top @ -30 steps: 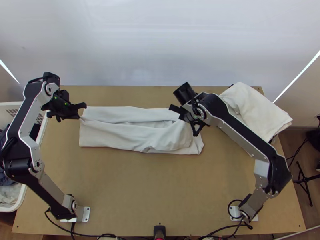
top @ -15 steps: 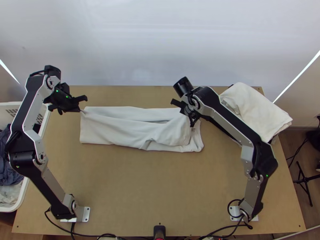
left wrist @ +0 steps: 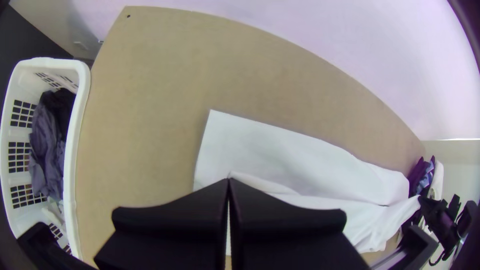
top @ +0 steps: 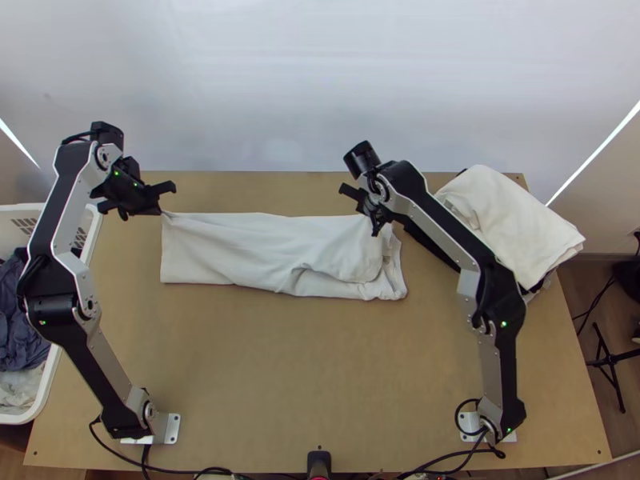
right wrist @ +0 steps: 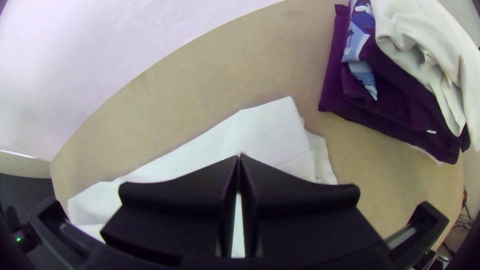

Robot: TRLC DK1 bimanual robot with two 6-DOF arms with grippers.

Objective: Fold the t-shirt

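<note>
Though long, t-shirt (top: 240,250) inside table edges (top: 240,174).

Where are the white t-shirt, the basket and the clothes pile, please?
White t-shirt (top: 216,248), top view, on its left part.
Basket (left wrist: 73,150), left wrist view, on its rim.
Clothes pile (right wrist: 400,120), right wrist view, on purple cloth.

I worked in bright, diffuse light, the desk (top: 264,376) evenly lit and a soft glare lying on the white wall (top: 320,88) beyond. Shadows along the t-shirt (top: 232,248) were faint. Both wrist views bowed the desk's far edge and darkened towards their corners.
</note>
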